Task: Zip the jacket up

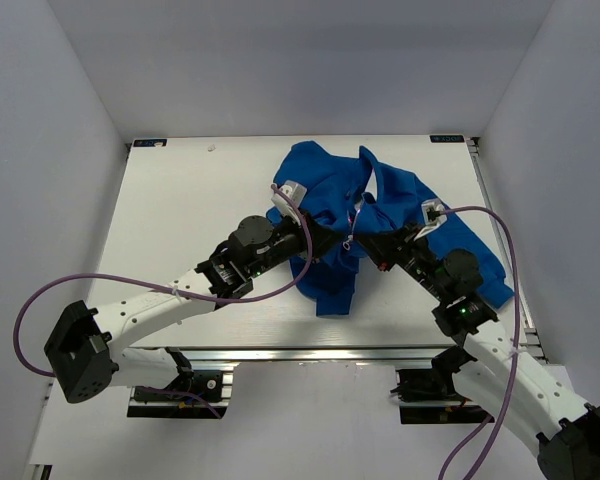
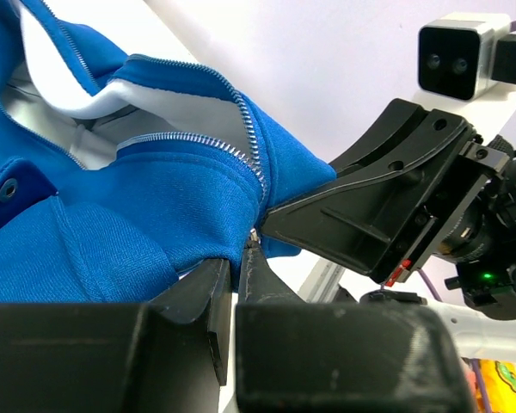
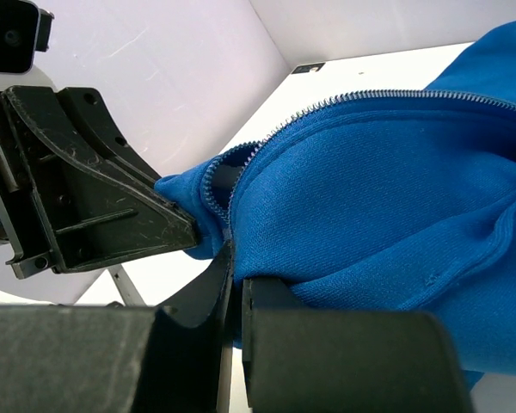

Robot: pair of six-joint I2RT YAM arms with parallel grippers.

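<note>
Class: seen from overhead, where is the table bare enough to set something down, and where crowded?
Free: the table at far left, between its left edge and the jacket. Crowded: centre and right, where left arm and right arm meet it.

Arms converge at frame centre; left gripper [image 1: 327,243] and right gripper [image 1: 370,244], tips nearly touching, each pinch the jacket [image 1: 400,200].

White table [image 1: 180,200] — grey walls [image 1: 50,100] around, dark label [image 1: 148,143] at far-left corner.
</note>
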